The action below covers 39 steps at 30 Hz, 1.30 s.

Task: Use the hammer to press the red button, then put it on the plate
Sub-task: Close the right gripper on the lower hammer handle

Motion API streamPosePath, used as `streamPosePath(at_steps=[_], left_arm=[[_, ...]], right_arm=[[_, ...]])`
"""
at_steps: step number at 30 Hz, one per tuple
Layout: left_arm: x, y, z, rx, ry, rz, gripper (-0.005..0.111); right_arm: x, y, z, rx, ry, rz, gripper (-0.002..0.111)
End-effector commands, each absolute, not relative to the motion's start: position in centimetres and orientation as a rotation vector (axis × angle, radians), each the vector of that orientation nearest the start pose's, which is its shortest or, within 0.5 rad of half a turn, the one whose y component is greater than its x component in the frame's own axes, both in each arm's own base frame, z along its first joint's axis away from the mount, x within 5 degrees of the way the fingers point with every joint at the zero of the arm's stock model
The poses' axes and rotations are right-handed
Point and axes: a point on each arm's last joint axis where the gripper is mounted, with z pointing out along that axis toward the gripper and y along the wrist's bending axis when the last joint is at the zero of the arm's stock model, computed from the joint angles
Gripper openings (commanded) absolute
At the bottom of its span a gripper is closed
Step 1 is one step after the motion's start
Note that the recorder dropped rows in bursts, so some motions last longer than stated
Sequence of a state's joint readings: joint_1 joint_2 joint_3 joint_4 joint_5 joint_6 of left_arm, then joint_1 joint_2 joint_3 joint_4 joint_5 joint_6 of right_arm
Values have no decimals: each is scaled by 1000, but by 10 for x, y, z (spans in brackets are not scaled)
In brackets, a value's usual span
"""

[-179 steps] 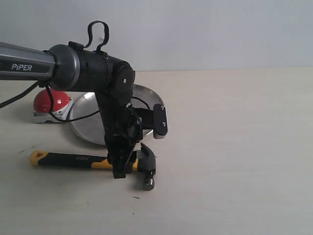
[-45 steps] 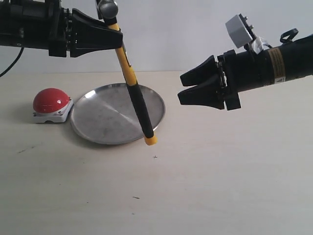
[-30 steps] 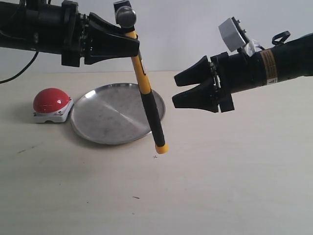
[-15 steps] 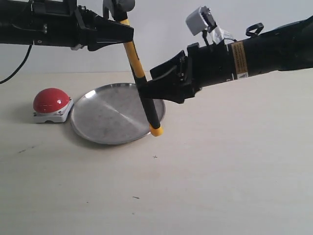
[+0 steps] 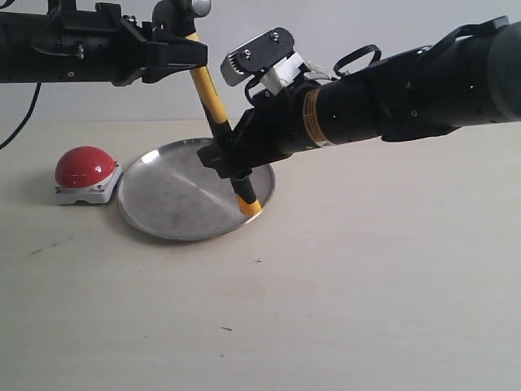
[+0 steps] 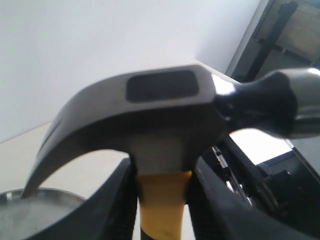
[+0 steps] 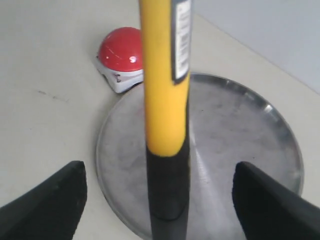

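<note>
The hammer [image 5: 207, 90] hangs head-up over the plate [image 5: 163, 195], its yellow looped end just above the plate's near right rim. My left gripper [image 5: 189, 47] is shut on its neck just under the grey head [image 6: 160, 107], a finger [image 6: 117, 205] on each side. My right gripper [image 5: 231, 163] is open, its fingers [image 7: 47, 207] standing well clear on both sides of the black lower handle [image 7: 167, 190]. The red button [image 5: 84, 169] sits on the table left of the plate [image 7: 240, 135] and shows as a red dome [image 7: 122, 49] in the right wrist view.
A black cable [image 5: 15, 134] trails down from the left arm at the far left. The pale table [image 5: 366, 309] stretches in front and to the right. The right arm [image 5: 407, 90] reaches across the middle from the right.
My right gripper has moved further left and down, so its open fingers now flank the hammer's lower handle. The left gripper still holds the hammer up, its lower end swung slightly left.
</note>
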<state>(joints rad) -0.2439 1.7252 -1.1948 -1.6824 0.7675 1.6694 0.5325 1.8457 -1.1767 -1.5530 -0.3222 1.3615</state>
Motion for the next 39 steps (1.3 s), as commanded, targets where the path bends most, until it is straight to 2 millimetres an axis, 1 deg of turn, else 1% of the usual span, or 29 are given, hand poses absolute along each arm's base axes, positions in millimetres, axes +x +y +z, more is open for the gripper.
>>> streamPosePath(at_steps=[1,5,10,14,16,17,19,20,21,22,24,27,29,32,35,37,38,39], left_arm=[[348,-156,301,666,1722,-1022,0],[343,-159,304,693,1695,-1098,0],[340,-160,305,712,1677,-1137,0],[340,-161,306,718,1670,-1144,0],[339,-161,307,723,1666,-1151,0],[339,-161,307,724,1665,-1153,0],[339,-161,307,724,1665,-1153,0],[339,-161,307,724,1665,-1153,0],[339,-161,307,724,1665,-1153,0],[339,-161,307,724,1665,-1153,0],[339,-161,307,724,1665,-1153,0],[339,-161,307,724,1665,-1153,0],[339,-161,307,724,1665,-1153,8],[338,-161,307,722,1665,-1172,25],[337,-162,308,725,1661,-1199,53],[336,-162,308,729,1657,-1206,74],[336,-162,308,729,1657,-1206,83],[336,-162,308,729,1657,-1206,88]], right_arm=[[339,234,223,-870,1946,511,76],[341,232,222,-841,1962,488,76],[343,233,212,-806,1998,514,76],[344,234,208,-805,2009,512,73],[344,233,207,-797,2015,507,68],[345,233,207,-786,2019,506,65],[345,233,207,-784,2020,505,54],[346,232,207,-748,2032,512,43],[346,232,207,-735,2036,515,35],[346,232,207,-723,2039,519,20],[346,233,208,-726,2036,531,0],[345,234,208,-728,2030,560,0],[345,235,209,-694,2034,590,0],[344,237,210,-699,2026,615,0],[343,238,211,-690,2023,638,0],[343,238,212,-673,2025,654,0],[343,238,212,-672,2022,662,0],[343,239,212,-664,2021,677,0]])
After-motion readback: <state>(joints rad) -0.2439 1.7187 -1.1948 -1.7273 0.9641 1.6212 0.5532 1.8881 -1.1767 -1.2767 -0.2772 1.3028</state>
